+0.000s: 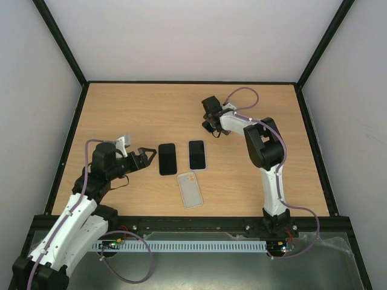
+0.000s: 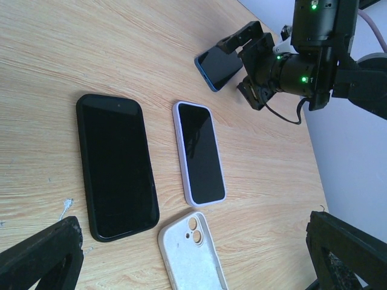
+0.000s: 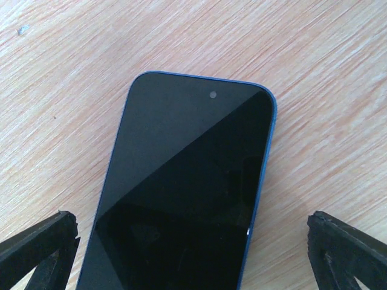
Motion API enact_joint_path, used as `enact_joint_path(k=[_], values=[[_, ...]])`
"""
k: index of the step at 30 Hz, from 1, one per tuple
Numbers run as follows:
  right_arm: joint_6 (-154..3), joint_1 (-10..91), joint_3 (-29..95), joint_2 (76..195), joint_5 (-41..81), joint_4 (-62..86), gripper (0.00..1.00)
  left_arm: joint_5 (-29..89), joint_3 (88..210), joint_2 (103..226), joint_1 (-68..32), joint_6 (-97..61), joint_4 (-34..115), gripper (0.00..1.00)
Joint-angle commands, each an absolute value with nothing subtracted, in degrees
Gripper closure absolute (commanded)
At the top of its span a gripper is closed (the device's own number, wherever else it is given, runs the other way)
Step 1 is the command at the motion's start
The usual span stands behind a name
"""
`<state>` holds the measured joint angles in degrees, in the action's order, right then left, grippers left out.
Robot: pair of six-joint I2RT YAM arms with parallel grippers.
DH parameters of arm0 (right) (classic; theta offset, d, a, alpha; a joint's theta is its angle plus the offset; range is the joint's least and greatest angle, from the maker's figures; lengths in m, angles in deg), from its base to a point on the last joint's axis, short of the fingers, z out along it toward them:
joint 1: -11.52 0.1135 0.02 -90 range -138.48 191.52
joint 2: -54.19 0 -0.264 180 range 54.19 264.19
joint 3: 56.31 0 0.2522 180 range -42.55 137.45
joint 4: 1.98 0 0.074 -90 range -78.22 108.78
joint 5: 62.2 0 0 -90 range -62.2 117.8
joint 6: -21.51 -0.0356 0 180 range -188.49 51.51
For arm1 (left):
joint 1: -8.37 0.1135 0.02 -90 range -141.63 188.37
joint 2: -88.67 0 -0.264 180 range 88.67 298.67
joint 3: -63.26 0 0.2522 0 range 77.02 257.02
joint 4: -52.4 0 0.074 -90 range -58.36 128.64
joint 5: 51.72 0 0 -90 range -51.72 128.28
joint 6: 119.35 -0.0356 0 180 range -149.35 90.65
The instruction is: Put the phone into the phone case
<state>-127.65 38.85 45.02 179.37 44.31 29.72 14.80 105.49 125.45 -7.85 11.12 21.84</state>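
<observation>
Top external view: two arms at work on a wooden table (image 1: 121,109), three handsets and an empty case between them. The right gripper (image 1: 211,125) hangs far out toward the back of the table, jaws spread wide over a blue phone (image 3: 181,199) that lies screen up. In the right wrist view its dark fingertips (image 3: 36,248) stand off to either side of the handset, clear of its edges, gripping nothing. The left gripper (image 1: 145,158) is raised well up near the table's left side, likewise spread to its full width and empty, pointing at a black phone (image 1: 167,159) just beside it. Next to that handset, lying parallel, is a phone in a lilac case (image 1: 197,154), screen up. The white phone case (image 1: 190,190) rests nearer the arms' bases, just in front of the pair, inner side up and camera cut-out toward them, with nothing in it. The blue phone lies well apart from that case, behind the two handsets.
</observation>
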Motion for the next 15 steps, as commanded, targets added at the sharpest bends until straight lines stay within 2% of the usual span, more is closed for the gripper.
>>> enact_joint_path(k=[1,9,15], values=[[-129.4,38.8,46.6,182.8,44.8,33.8,0.00,14.6,106.5,124.8,-8.1,9.8,20.7,0.00],[-126.4,40.0,55.3,188.8,47.1,43.3,0.03,15.2,107.3,124.0,-8.1,9.9,19.8,0.01],[-126.7,41.8,55.5,190.1,49.9,47.1,0.04,15.1,107.1,123.4,-8.1,10.8,20.3,0.01]])
